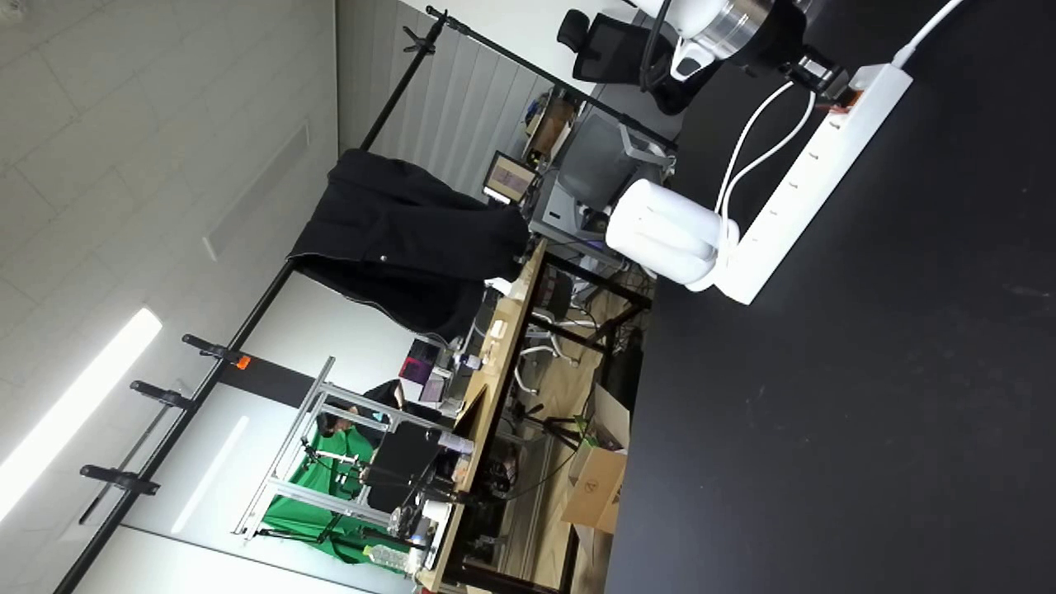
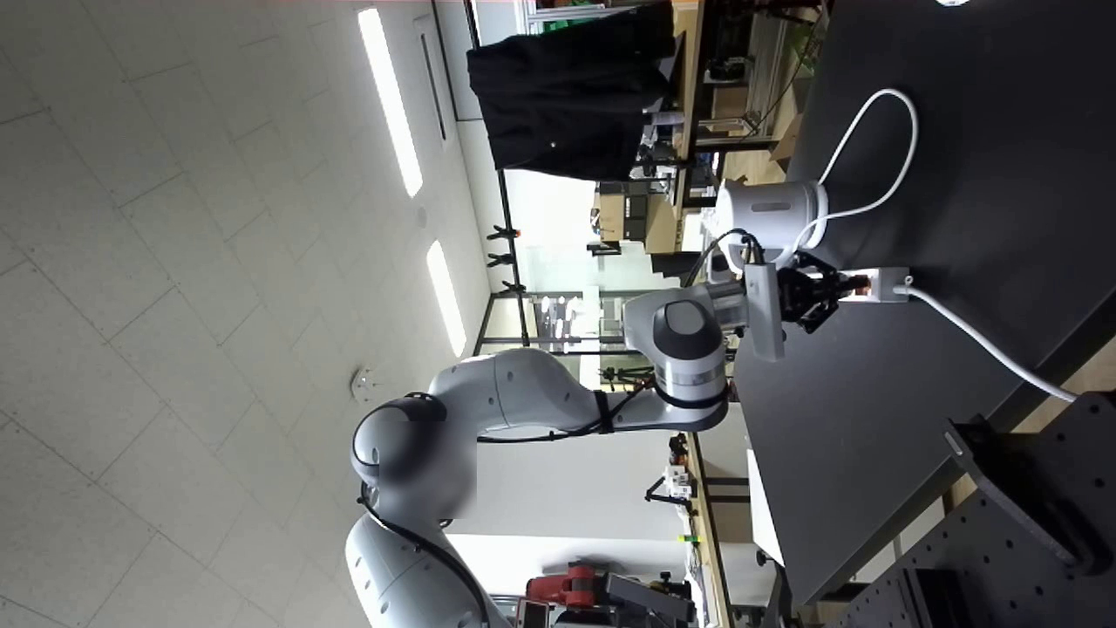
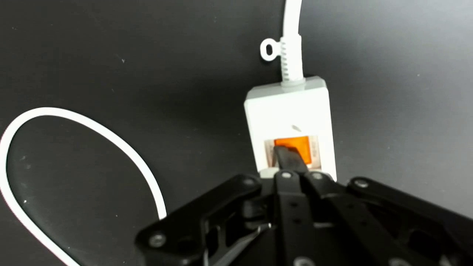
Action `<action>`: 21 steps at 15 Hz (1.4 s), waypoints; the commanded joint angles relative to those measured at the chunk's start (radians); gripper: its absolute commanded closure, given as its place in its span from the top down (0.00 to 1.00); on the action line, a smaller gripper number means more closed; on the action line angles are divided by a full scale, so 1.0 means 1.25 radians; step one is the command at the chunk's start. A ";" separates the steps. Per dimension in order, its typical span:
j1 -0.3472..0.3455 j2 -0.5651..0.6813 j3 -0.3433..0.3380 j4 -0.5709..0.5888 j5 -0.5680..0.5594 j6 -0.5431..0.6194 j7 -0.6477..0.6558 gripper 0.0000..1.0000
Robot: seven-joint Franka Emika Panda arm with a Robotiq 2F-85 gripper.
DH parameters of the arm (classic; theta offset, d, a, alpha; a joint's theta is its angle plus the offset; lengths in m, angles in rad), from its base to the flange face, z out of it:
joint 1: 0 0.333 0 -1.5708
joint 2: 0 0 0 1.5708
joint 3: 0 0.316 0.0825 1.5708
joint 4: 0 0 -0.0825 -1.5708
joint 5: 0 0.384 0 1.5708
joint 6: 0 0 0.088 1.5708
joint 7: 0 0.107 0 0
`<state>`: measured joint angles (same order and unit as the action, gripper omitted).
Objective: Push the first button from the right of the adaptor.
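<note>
The adaptor is a long, narrow white power strip (image 1: 813, 183) on the black table in an exterior view. Its cord end shows in an exterior view (image 2: 891, 284) and in the wrist view (image 3: 288, 112). A large orange button (image 3: 303, 147) sits in a recess near that cord end. My gripper (image 3: 286, 152) is shut and empty, its fingertips together over the left part of the orange button, covering some of it. The gripper also shows at the cord end in both exterior views (image 1: 841, 92) (image 2: 850, 284). Whether the tips press the button cannot be told.
A white electric kettle (image 1: 664, 235) stands beside the strip's far end and also shows in an exterior view (image 2: 774, 209). A thin white cable (image 3: 122, 142) loops on the black table (image 1: 866, 412). A thicker white cord (image 2: 985, 344) runs from the strip toward the table edge.
</note>
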<state>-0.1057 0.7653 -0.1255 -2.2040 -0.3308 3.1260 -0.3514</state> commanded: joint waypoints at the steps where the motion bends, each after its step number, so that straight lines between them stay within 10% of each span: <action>1: -0.085 0.033 0.069 0.048 0.009 -0.061 -0.030 0.00; 10: -0.330 0.082 0.237 0.155 0.113 -0.256 -0.224 0.00; 21: -0.337 0.003 0.242 0.169 0.291 -0.389 -0.330 0.00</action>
<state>-0.5407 0.8283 0.1732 -1.9509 -0.0144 2.6286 -0.7576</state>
